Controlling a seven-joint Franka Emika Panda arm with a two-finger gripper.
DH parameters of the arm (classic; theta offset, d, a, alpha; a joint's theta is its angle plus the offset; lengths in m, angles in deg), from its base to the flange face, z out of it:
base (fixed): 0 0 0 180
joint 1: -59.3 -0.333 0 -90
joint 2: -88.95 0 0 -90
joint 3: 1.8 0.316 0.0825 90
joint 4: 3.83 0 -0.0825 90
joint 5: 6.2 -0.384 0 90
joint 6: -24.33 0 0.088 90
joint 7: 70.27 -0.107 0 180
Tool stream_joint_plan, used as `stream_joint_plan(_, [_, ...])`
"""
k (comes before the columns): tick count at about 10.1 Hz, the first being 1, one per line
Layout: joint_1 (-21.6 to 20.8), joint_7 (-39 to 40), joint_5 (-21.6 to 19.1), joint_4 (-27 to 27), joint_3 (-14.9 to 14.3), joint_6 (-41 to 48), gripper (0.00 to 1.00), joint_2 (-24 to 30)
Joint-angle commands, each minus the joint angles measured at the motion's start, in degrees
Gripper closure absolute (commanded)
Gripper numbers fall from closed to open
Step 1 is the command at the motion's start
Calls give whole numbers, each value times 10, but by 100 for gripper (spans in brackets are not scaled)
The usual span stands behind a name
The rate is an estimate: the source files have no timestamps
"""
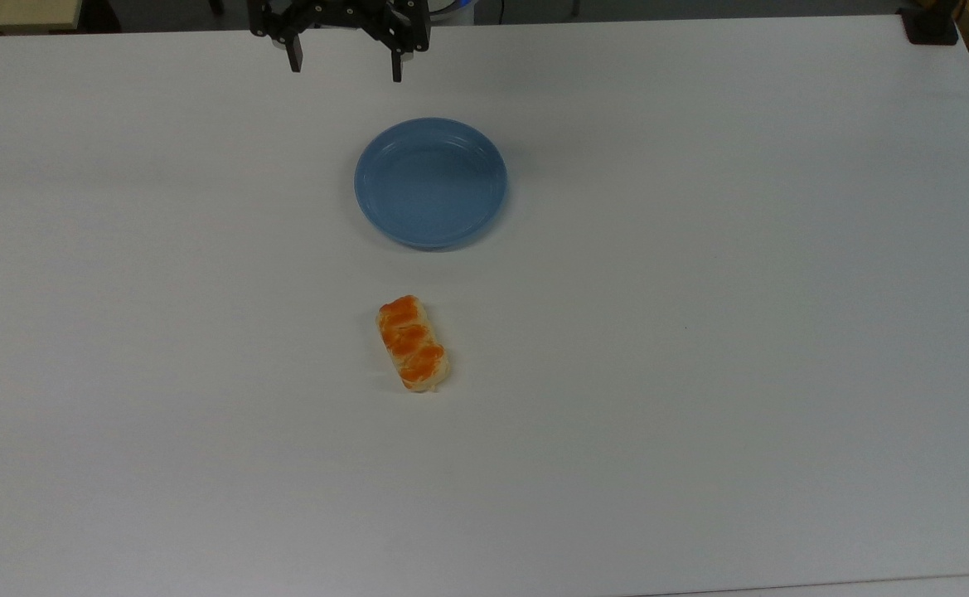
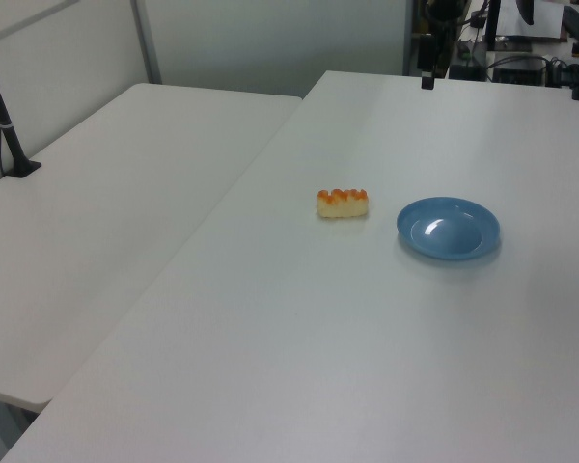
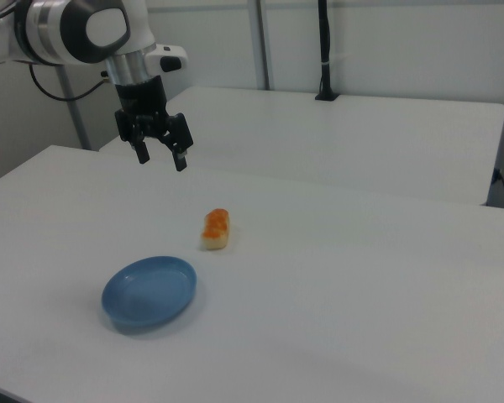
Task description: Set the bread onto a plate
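Black end effector [image 1: 343,70] | fingers spread wide | holding nothing, touching nothing

White arm [image 3: 84,29] there, smooth rounded shells, glossy, with a grey disc cap on the big joint and a metallic ringed band beside it. A black cable [image 3: 55,91] loops off behind it. Down at the wrist a small white block juts out with a dark spot on it. Below that it all goes black: the gripper [image 3: 159,157], a boxy dark body with angled linkages, ending in two slim black fingers [image 3: 181,161], spread apart. From the top view, the gripper [image 1: 343,70] shows the same black, skeletal framework.
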Motion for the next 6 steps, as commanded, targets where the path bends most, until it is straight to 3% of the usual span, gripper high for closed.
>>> stream_joint_plan(1, [-5,16,-16,-16,-10,-18,0,11])
stream_joint_plan(6, [-9,10,-17,-19,-10,-138,0,-46])
